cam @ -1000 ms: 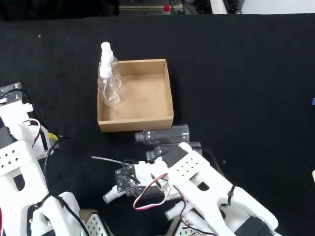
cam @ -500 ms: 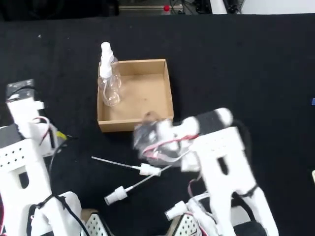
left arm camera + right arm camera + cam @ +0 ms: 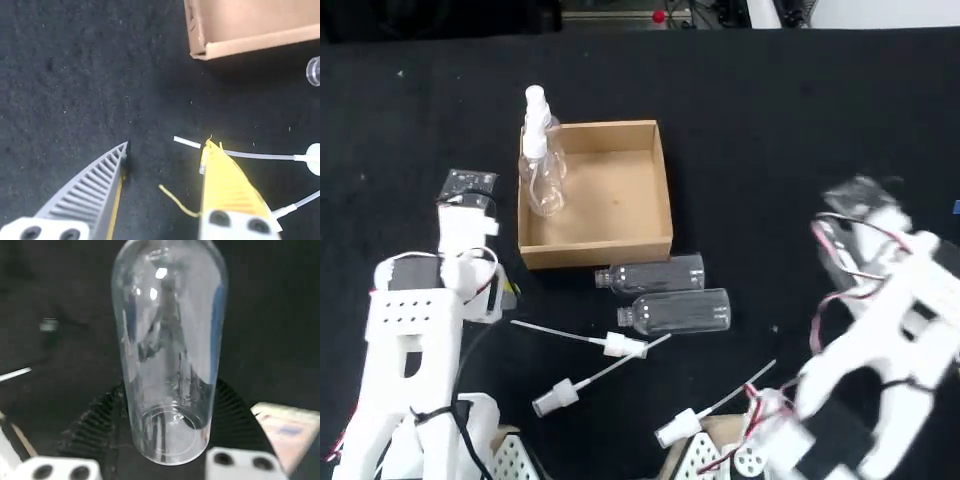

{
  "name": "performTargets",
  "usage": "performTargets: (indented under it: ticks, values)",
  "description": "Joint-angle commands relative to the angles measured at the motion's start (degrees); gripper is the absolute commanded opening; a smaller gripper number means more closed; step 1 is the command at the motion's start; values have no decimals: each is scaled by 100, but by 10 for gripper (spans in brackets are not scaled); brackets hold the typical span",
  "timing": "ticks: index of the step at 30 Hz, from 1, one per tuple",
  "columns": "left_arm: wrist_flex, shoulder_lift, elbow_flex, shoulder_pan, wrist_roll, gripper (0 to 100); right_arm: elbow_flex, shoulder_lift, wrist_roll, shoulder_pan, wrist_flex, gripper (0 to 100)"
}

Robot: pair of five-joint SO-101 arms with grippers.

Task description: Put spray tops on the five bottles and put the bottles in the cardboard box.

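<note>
In the high view, an open brown cardboard box (image 3: pixel 595 250) is seen at upper centre, with two clear spray-topped bottles (image 3: pixel 542 165) upright at its left wall. Two capless clear plastic bottles (image 3: pixel 675 312) are laid just below it, and three white spray tops (image 3: pixel 620 346) lower still.

In the left wrist view, the left gripper (image 3: pixel 166 145) is held spread over the black cloth (image 3: pixel 60 75), a thin white tube (image 3: pixel 250 155) beside its yellow finger.

In the right wrist view, a glossy transparent bottle (image 3: pixel 170 355) is pinched by the right gripper (image 3: pixel 167 432).
</note>
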Motion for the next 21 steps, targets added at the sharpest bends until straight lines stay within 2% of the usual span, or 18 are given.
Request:
performTargets:
  ticks: [1, 7, 12, 19, 21]
  values:
    - [-167, -53, 4, 136, 79, 209, -602, 910, -545, 413, -299, 175]
    - [-185, -53, 233, 136, 79, 209, -1015, 1807, -1011, 255, -273, 189]
    - [-132, -62, 259, 101, 79, 209, -1068, 1868, -1116, -62, -264, 355]
    - [-123, -62, 347, 92, 70, 209, -1376, 1859, -1169, -642, -70, 296]
    - [-123, -62, 347, 92, 70, 209, -1798, 1903, -1415, -721, 123, 299]
